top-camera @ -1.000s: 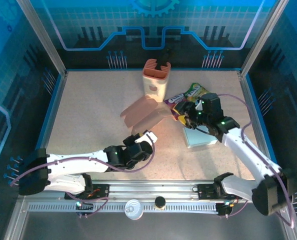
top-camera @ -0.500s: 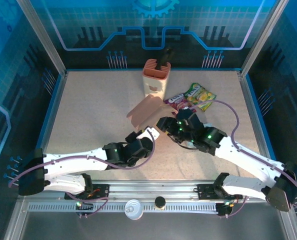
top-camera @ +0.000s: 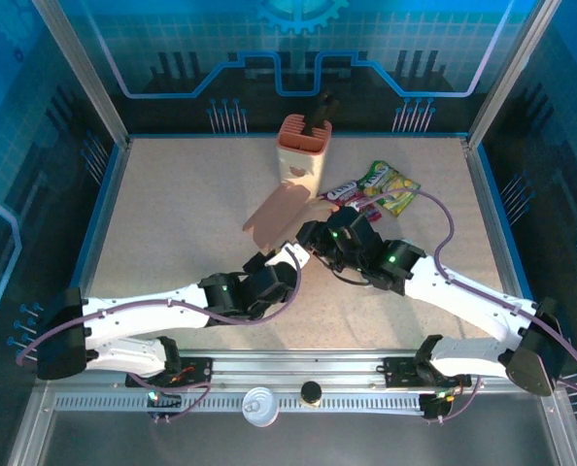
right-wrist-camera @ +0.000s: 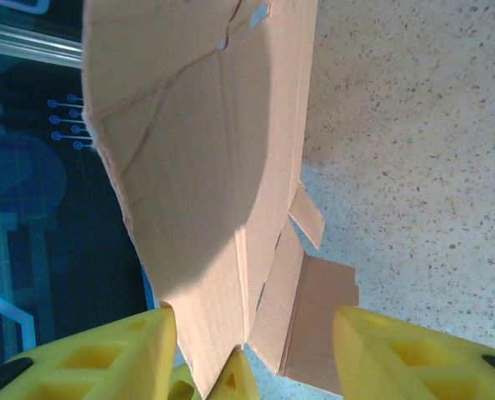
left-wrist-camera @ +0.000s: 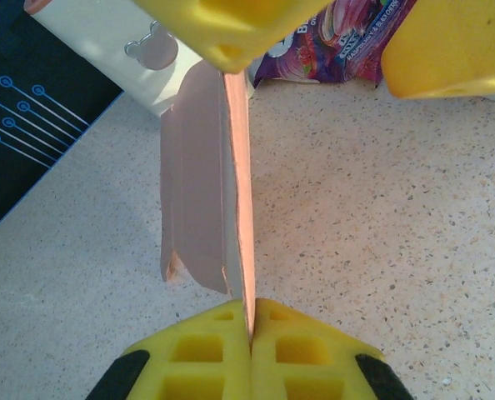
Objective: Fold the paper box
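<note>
1. Location of the work. The paper box (top-camera: 281, 212) is an unfolded flat blank. It is held off the table (top-camera: 172, 214) near the table's middle, just in front of the cream holder (top-camera: 303, 155) and left of the snack packets (top-camera: 381, 184).
2. Left gripper (top-camera: 287, 260). Its pads are pinched together on the near edge of the blank. We find the hold narrow, taken at the very margin of the card.
3. Right gripper (top-camera: 313, 236). Its jaws are partly open and stand astride the blank's right side. As far as we can tell, neither pad presses on the card.
4. Step in hand, in our judgement. The right arm is taking a second hold so that a panel can be bent along its crease. We recommend the following:
   - Close on one panel only, beside a score line and not across it.
   - Keep the left pinch firm as the anchor.
   - Turn the panel about the crease rather than pulling, since thin card may slip from so shallow a grip or tear.
   - Keep the sweep away from the holder and the packets, which both lie near.
5. Differences between views.
   - The left wrist view sees the blank edge-on. It confirms the closed pinch and shows two layers lying nearly together.
   - The right wrist view gives the broad face instead, with its fanning score lines and the small tabs at the lower edge.
   - The top view alone gives the blank's place relative to the holder, the packets and both arms.
</note>
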Controlling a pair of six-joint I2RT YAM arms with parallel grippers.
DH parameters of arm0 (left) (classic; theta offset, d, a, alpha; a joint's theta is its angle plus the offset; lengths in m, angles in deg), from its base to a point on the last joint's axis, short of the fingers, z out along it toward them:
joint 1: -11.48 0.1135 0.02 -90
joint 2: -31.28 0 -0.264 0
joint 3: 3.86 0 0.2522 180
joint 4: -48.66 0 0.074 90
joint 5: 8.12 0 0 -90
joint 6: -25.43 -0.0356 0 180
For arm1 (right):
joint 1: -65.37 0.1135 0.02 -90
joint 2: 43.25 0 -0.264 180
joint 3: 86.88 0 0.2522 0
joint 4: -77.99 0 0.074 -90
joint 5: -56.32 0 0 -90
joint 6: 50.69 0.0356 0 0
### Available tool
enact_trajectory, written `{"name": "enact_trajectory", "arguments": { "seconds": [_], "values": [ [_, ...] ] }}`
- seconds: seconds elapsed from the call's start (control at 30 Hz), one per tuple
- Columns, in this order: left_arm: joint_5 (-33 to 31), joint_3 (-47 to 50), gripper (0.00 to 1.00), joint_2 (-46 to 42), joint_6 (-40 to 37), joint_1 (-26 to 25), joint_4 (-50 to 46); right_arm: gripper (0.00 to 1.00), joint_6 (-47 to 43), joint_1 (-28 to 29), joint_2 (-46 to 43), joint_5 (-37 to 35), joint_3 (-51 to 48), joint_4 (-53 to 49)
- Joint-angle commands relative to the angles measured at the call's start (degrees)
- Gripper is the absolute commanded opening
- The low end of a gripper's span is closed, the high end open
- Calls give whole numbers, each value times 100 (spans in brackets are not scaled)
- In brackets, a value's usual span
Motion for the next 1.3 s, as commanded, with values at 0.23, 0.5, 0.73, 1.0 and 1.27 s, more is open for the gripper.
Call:
{"name": "enact_trajectory", "arguments": {
  "seconds": [0.23, 0.5, 0.73, 1.0, 1.27],
  "values": [
    [-37, -734, 0, 379, 446, -6, -594, 56, 212, 268, -286, -674, 205, -294],
    [19, -1015, 0, 526, 682, -7, -802, 45, 465, 86, 50, -326, 181, 78],
    [41, -1035, 0, 551, 675, -4, -776, 38, 581, -111, 218, -115, 145, 311],
    [272, -928, 0, 376, 757, 40, -757, 40, 500, -287, -396, -65, -54, 223],
    [416, -1058, 0, 423, 741, 87, -898, 52, 479, -458, -229, 452, 284, -30]
  ]
}}
